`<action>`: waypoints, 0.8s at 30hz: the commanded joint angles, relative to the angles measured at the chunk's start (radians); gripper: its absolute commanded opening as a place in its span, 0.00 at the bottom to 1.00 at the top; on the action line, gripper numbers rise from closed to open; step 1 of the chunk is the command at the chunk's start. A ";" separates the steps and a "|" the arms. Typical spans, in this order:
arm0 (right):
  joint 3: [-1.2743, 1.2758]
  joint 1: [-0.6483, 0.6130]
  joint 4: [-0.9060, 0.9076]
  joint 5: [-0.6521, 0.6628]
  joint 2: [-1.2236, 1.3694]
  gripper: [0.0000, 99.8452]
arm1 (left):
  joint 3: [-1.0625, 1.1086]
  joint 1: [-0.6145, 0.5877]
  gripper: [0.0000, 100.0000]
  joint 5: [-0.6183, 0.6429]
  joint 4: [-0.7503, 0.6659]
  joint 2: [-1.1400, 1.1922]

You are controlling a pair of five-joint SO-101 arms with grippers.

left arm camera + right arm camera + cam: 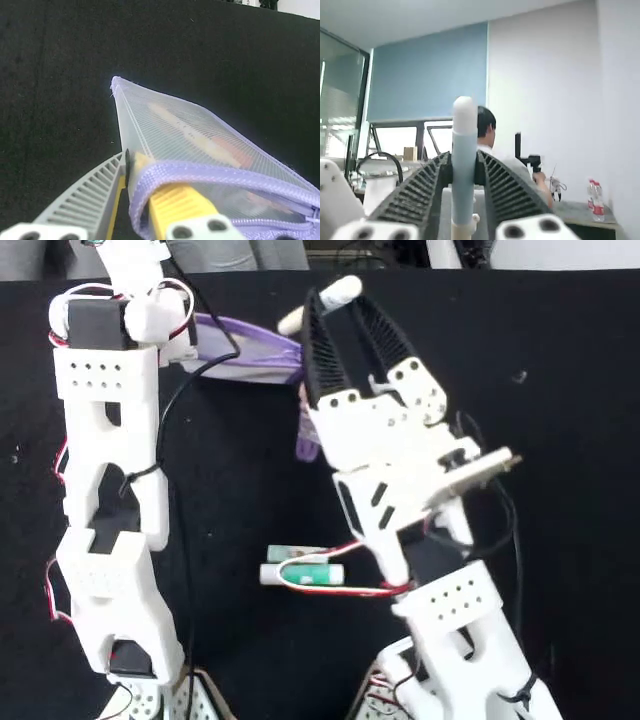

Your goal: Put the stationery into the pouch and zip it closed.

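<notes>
Left claw (134, 172) clamps pouch (200, 135) rim; right claw (464, 161) grips pen (464, 127) nearby

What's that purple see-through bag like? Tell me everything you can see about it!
The pouch is a flat bag of clear, ribbed plastic with a lilac fabric edge and zip. Its mouth is open, and the left gripper pinches one wall there, yellow finger inside, grey finger outside. Through the plastic you can see long orange and beige things inside. It is held up over the far side of the black table. The right gripper holds a pen near it.
</notes>
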 commanded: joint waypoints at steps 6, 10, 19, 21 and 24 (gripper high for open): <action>0.104 0.029 -0.178 0.006 0.012 0.01 | 0.019 0.114 0.03 -0.009 0.008 -0.020; 0.193 0.032 -0.224 0.009 0.018 0.01 | 0.028 0.151 0.03 0.000 0.008 -0.021; 0.262 0.035 -0.347 0.012 0.097 0.01 | 0.033 0.156 0.03 0.012 0.008 -0.021; 0.242 0.054 -0.377 0.008 0.186 0.01 | 0.033 0.156 0.03 0.012 0.008 -0.021; 0.205 0.089 -0.463 0.006 0.344 0.01 | 0.033 0.156 0.03 0.012 0.008 -0.021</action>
